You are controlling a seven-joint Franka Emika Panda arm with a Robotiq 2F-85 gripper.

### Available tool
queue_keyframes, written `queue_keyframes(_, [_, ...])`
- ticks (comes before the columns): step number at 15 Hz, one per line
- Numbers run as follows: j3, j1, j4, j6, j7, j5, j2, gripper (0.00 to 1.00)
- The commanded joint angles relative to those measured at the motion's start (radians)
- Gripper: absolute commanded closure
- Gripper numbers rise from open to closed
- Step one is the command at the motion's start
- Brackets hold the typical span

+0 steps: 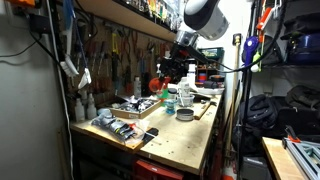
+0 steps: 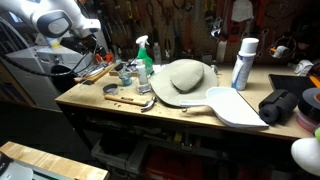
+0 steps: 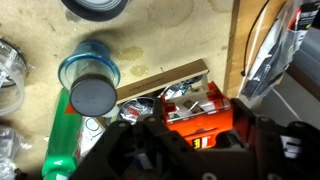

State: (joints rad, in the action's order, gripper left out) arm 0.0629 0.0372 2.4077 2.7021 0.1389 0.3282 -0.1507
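My gripper (image 3: 200,138) is shut on an orange box (image 3: 200,112) that has silver metal pieces in its open top; the black fingers press on both of its sides. In both exterior views the gripper (image 1: 170,72) (image 2: 90,47) hangs above the wall end of the wooden workbench (image 1: 190,140), with the orange box (image 1: 155,86) held above the bench top. Right beside the gripper in the wrist view stands a green spray bottle (image 3: 70,130) next to a clear blue jar with a grey lid (image 3: 92,96). A wooden strip (image 3: 165,82) lies just beyond the box.
A black tape roll (image 1: 185,114) (image 3: 95,5) lies on the bench. Wooden trays of tools (image 1: 122,126) sit along the wall side. A grey hat, a white spray can (image 2: 243,62), a white flat scoop (image 2: 235,105) and a black bundle (image 2: 280,105) occupy the other end.
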Motion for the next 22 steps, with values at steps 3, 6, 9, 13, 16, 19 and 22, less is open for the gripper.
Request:
queue_keyframes(3, [-0.017, -0.009, 0.163, 0.263, -0.031, -0.092, 0.021, 0.58])
queue_keyframes(6, [-0.035, -0.008, 0.218, 0.285, -0.038, -0.095, 0.015, 0.58])
queue_keyframes(9, [-0.046, -0.039, 0.232, 0.244, -0.031, -0.026, -0.014, 0.58])
queue_keyframes(13, [-0.058, -0.054, 0.213, 0.205, -0.043, -0.010, 0.012, 0.58])
queue_keyframes(16, [-0.056, -0.055, 0.196, 0.200, -0.046, -0.009, 0.044, 0.58])
queue_keyframes(19, [-0.070, -0.068, 0.178, 0.203, -0.067, 0.001, 0.062, 0.58])
queue_keyframes(22, [-0.086, -0.081, 0.149, 0.192, -0.084, -0.002, 0.084, 0.58])
